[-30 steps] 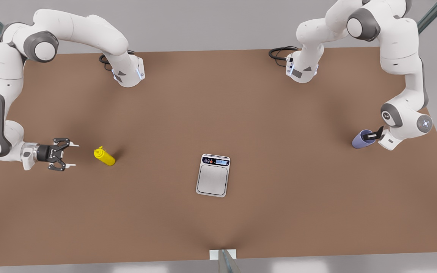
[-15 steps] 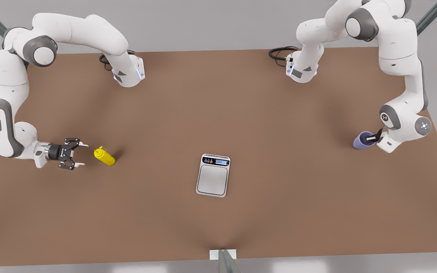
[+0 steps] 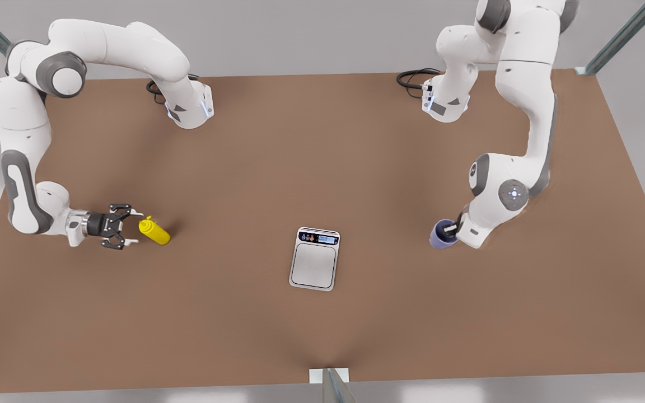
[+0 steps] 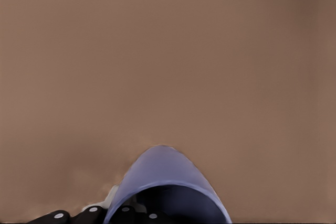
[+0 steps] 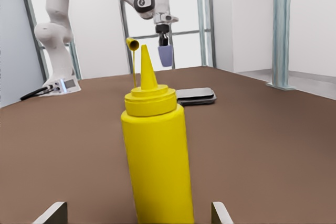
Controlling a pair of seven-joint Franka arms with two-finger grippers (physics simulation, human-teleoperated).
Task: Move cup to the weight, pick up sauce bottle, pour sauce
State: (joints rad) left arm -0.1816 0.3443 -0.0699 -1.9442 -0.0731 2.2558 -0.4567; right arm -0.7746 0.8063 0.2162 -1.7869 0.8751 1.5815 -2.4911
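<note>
cup in the air, bottle just ahead of waiting jaws

the left gripper [image 3: 452, 229] holds the small lavender-blue tumbler cup [image 3: 442, 234] by its rim, well short of the flat silver-grey scale [image 3: 314, 258] on the brown worktop [image 3: 322, 168]; it could swing or slip. the right gripper [image 3: 132, 229] jaws stand wide just short of the upright yellow squeeze bottle [image 5: 156, 153]; a finger could topple it.

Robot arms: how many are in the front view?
2. One, at the front view's left, has its right gripper beside the sauce bottle. The other, at the right, carries the cup.
</note>
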